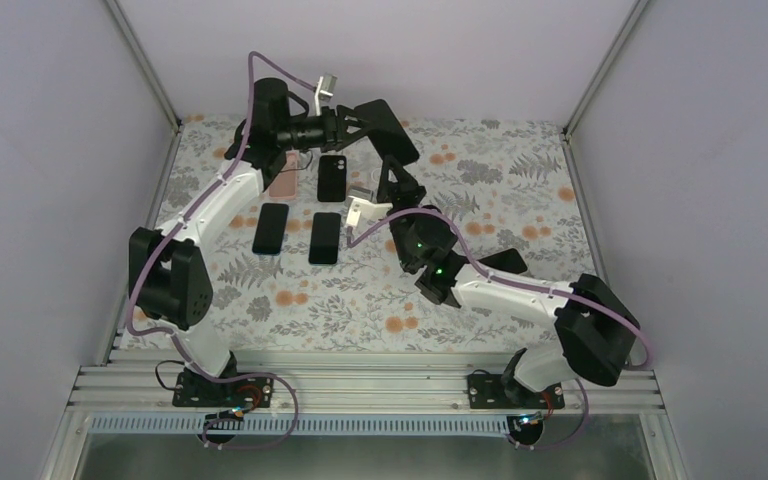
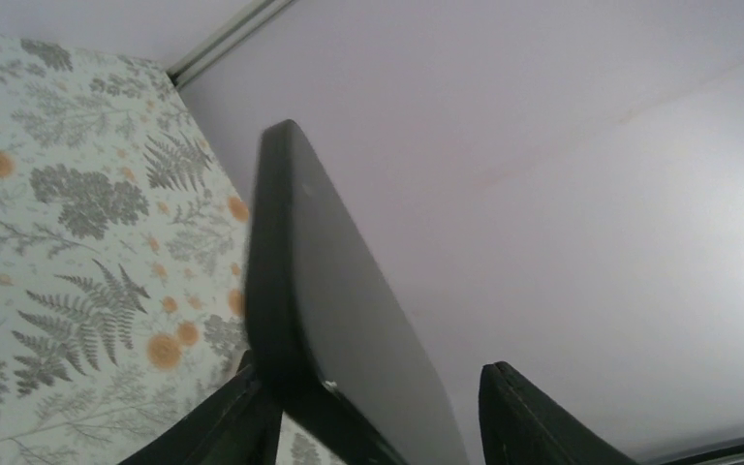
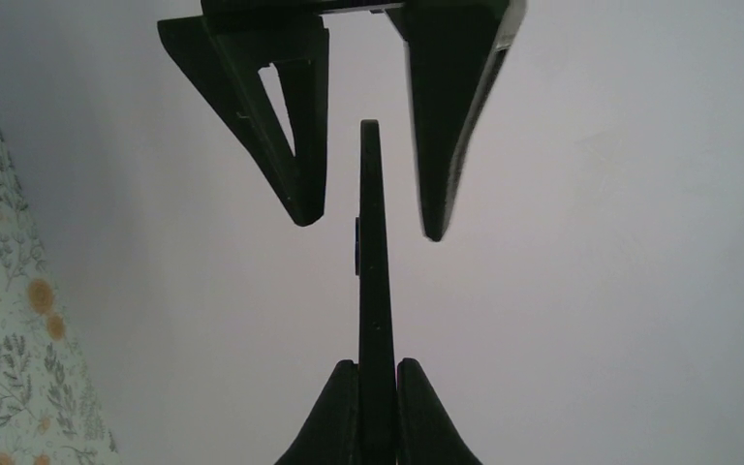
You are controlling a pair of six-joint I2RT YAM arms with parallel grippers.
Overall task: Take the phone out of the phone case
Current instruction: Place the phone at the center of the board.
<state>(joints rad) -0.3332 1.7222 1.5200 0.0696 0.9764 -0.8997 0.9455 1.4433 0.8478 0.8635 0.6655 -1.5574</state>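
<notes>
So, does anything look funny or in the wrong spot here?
Yes. One thin black slab hangs roughly level in the air, pinched by the right gripper, while the open left gripper straddles its far end. The other dark slabs lie flat on the flowery table.

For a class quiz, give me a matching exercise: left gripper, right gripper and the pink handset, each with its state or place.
Column one: 1 left gripper; 2 right gripper; 3 pink handset.
Column two: A lying flat on the floral table cover; B shut on the black phone; C open, fingers either side of that phone.
Pairs: 1-C; 2-B; 3-A.
</notes>
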